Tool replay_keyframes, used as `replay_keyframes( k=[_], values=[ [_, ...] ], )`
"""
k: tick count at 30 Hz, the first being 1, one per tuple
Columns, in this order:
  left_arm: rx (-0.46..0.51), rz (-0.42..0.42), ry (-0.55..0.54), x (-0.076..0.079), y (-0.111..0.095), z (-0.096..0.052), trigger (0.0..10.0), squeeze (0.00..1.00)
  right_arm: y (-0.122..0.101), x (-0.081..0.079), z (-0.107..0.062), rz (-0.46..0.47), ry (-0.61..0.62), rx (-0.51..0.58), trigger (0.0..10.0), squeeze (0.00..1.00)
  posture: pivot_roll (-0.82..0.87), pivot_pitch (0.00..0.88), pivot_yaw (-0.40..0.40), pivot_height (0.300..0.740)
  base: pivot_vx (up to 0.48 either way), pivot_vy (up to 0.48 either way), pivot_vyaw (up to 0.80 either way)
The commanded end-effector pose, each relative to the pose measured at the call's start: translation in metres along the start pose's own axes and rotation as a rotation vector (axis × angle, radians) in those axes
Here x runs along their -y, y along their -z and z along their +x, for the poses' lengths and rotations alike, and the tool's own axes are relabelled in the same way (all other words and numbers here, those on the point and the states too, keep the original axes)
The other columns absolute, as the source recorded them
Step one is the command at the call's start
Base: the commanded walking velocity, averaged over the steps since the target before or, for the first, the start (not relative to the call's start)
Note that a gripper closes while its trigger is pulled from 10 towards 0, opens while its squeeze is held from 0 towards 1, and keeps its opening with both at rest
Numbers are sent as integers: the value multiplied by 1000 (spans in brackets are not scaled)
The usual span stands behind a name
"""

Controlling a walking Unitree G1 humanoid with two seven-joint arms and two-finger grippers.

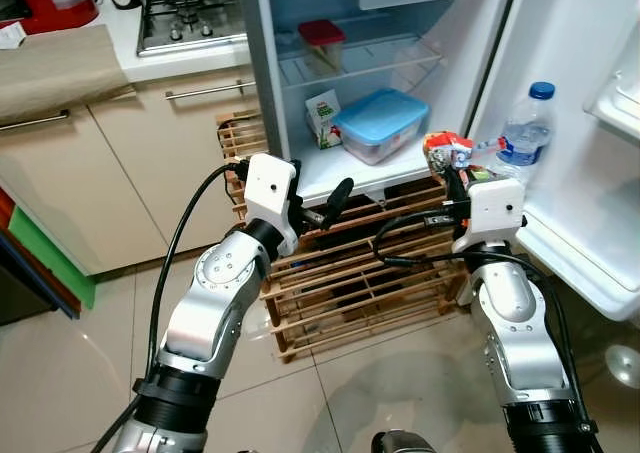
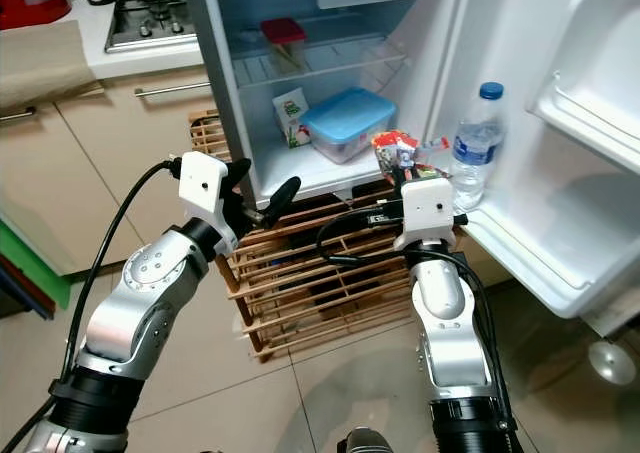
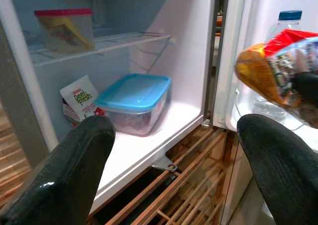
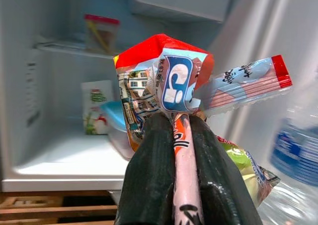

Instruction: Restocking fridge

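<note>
1. Right gripper (image 4: 181, 135) was clenched on a crinkled red, orange and blue plastic snack bag (image 1: 447, 151), held upright, long axis roughly vertical, sealed top edge pointing up.
2. Bag sat just in front of the open white fridge's (image 1: 330, 178) lower shelf, beside the clear water bottle with blue cap (image 1: 524, 133) in the door.
3. Left gripper (image 1: 322, 205) was released, fingers spread and empty, near the wooden slatted crate (image 1: 350, 283).
4. A blue-lidded clear plastic box (image 1: 378, 123) lay on the shelf.
</note>
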State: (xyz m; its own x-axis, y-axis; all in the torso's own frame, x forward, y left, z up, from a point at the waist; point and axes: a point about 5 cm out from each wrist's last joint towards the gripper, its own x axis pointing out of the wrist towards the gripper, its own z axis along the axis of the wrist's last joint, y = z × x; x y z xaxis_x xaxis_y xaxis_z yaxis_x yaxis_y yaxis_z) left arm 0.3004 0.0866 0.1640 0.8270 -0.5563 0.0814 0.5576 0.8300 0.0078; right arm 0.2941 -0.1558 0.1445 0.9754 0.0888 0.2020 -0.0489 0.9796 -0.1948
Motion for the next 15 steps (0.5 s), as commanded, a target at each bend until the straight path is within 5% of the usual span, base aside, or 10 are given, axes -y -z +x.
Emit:
replay_keyframes(
  k=[1, 8, 15],
  values=[
    [7, 16, 23, 3, -1, 0, 10000, 0, -9, -4, 6, 11, -17, 48, 0, 0, -132, 5, 62, 740, 0, 0, 0],
    [10, 21, 34, 5, -1, 1, 10000, 0, -9, -3, 7, 9, -20, 50, 0, 0, -132, 4, 61, 740, 0, 0, 0],
    [19, 61, 63, 8, -3, 3, 10000, 0, -9, -3, 9, 7, -26, 55, 0, 0, -139, 5, 57, 740, 449, 0, 0]
  ],
)
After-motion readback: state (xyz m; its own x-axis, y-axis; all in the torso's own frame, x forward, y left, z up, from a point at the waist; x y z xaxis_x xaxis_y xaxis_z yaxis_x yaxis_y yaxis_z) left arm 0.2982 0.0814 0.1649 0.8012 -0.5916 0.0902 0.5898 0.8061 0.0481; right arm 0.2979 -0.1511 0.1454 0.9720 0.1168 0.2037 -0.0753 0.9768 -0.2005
